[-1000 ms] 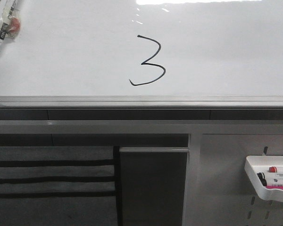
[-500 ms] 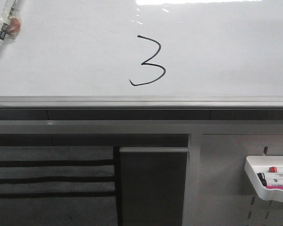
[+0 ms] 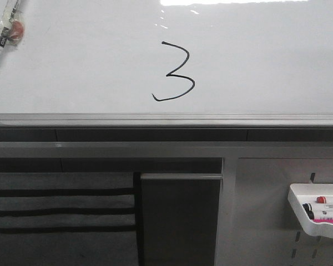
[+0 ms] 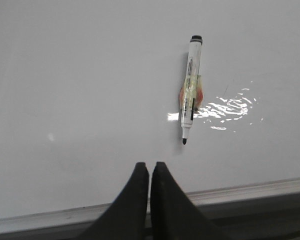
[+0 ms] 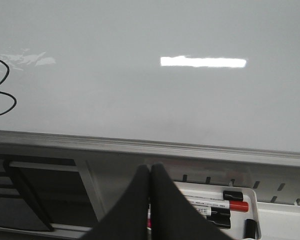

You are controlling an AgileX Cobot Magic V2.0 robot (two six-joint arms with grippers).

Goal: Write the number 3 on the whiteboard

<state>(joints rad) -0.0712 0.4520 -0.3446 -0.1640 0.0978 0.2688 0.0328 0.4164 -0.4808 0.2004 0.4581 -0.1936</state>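
The whiteboard [image 3: 266, 66] carries a thin black number 3 [image 3: 175, 72] near its middle, above the grey frame edge [image 3: 166, 119]. Part of the digit also shows at the border of the right wrist view, number 3 [image 5: 8, 75]. A white marker [image 3: 5, 30] with a black tip lies on the board at the far left, uncapped. In the left wrist view the marker [image 4: 190, 90] lies apart from my left gripper [image 4: 150, 165], which is shut on nothing over the board's edge. My right gripper [image 5: 150, 167] is shut and empty, below the board's frame. Neither gripper shows in the front view.
A white tray [image 3: 299, 213] with red and black markers hangs on the grey pegboard panel [image 3: 266, 188] at the lower right. The tray [image 5: 270, 215] sits just beside my right gripper. A dark slotted panel [image 3: 61, 210] lies below the frame on the left.
The marker at the far left of the board has shifted very slightly. The drawn 3 and everything else look the same.
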